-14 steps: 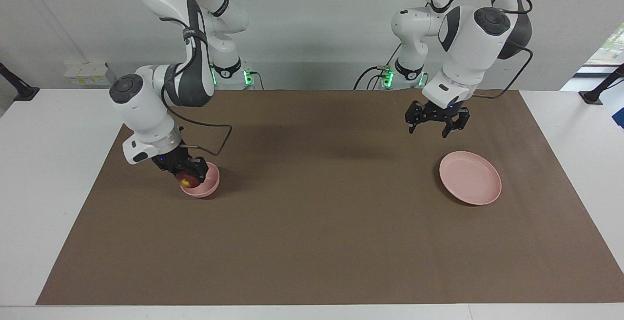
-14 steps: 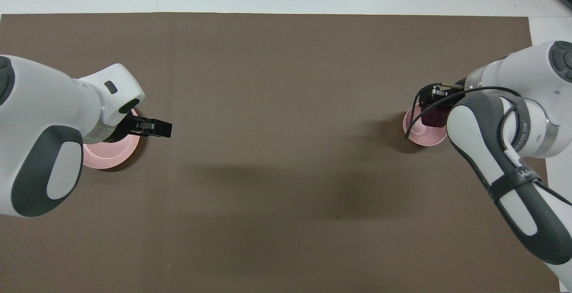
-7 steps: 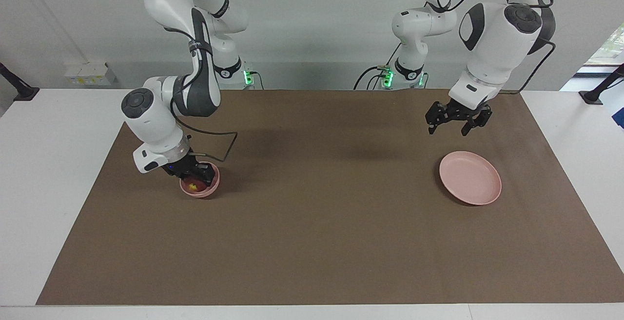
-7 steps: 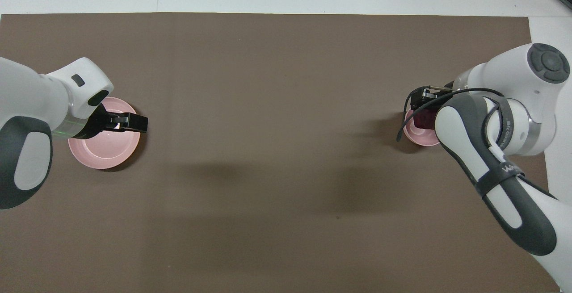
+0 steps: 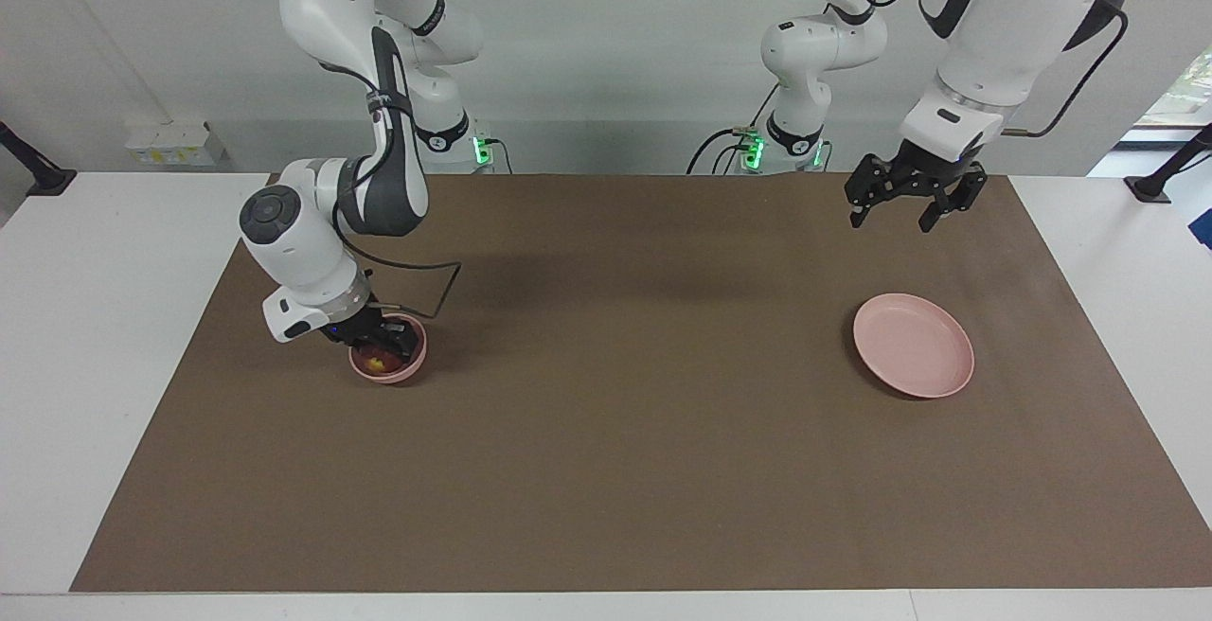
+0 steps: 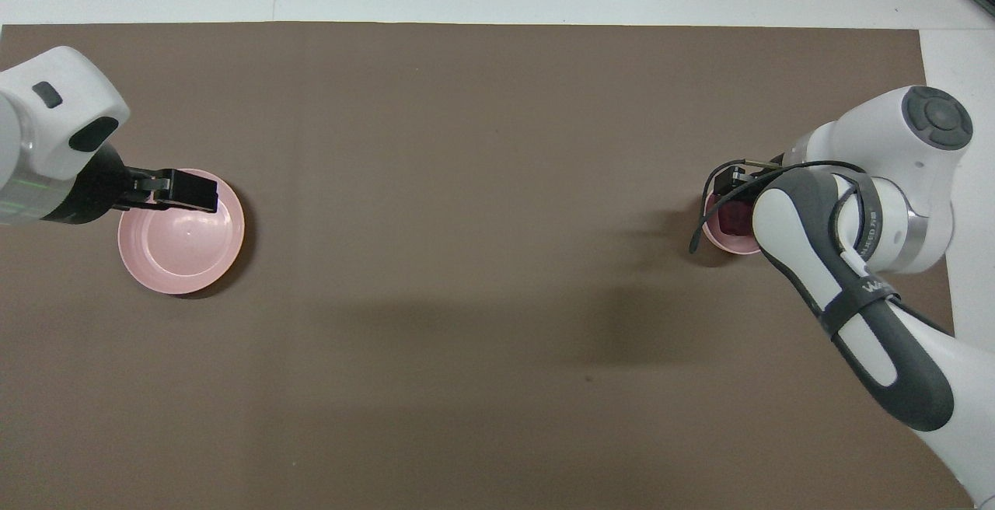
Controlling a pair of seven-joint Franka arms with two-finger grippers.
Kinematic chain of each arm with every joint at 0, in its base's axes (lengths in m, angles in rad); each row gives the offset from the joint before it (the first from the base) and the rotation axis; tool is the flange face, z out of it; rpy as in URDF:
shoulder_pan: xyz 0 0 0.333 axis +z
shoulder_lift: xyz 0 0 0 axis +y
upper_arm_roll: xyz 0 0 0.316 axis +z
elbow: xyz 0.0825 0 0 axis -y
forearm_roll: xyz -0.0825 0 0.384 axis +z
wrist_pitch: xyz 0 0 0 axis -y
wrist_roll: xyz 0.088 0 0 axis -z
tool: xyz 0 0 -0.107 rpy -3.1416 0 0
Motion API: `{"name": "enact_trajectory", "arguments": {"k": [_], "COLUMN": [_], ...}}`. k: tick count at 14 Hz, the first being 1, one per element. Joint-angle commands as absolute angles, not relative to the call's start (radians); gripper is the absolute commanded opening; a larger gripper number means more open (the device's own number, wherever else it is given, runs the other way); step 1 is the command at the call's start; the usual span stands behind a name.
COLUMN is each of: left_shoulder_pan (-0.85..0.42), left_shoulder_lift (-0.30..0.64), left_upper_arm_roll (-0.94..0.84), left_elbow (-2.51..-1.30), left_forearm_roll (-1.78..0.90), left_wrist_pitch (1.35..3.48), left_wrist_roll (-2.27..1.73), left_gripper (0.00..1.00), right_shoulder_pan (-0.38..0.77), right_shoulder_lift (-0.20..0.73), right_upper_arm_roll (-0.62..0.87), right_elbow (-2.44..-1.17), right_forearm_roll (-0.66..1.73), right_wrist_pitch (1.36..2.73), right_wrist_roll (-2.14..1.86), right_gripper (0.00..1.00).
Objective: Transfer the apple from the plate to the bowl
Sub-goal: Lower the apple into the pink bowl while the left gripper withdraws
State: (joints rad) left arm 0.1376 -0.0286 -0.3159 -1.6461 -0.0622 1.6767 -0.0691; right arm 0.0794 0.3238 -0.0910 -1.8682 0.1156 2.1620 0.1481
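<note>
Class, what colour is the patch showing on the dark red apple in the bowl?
Yellow; the apple shows it best in the facing view.

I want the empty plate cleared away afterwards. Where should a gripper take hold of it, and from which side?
A judgement: grip the plate by its raised rim, coming down from above. It lies flat and shallow on the mat, too wide to span, so pinch one edge. The open left gripper hangs above it, nearest that rim.
</note>
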Motion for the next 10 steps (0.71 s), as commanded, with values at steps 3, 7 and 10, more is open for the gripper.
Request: {"name": "enact_trajectory", "arguments": {"k": [3, 7, 10], "left_shoulder_pan": [0.003, -0.139, -0.13], "left_shoulder_lift": [-0.011, -0.018, -0.026], "left_upper_arm_roll": [-0.17, -0.034, -0.043], "left_elbow": [-1.5, -1.48, -1.479], "left_forearm_roll": [-0.041, -0.041, -0.043], "left_wrist_pitch": [1.501, 1.439, 1.456], "left_wrist_roll": [-0.075, -0.077, -0.081], "left_gripper": [1.0, 1.0, 1.0], "right_shoulder_pan": [0.061, 0.063, 0.078], "right_shoulder_lift": [0.327, 0.327, 0.29], "right_upper_arm_roll": [-0.083, -0.083, -0.084], "right_elbow": [-1.875, -1.859, -1.821], "right_forearm_roll": [0.109, 0.109, 0.107], "right_wrist_pitch": [2.191, 2.175, 2.117], "right_wrist_roll": [0.138, 0.14, 0.146], "right_gripper": [1.0, 1.0, 1.0]}}
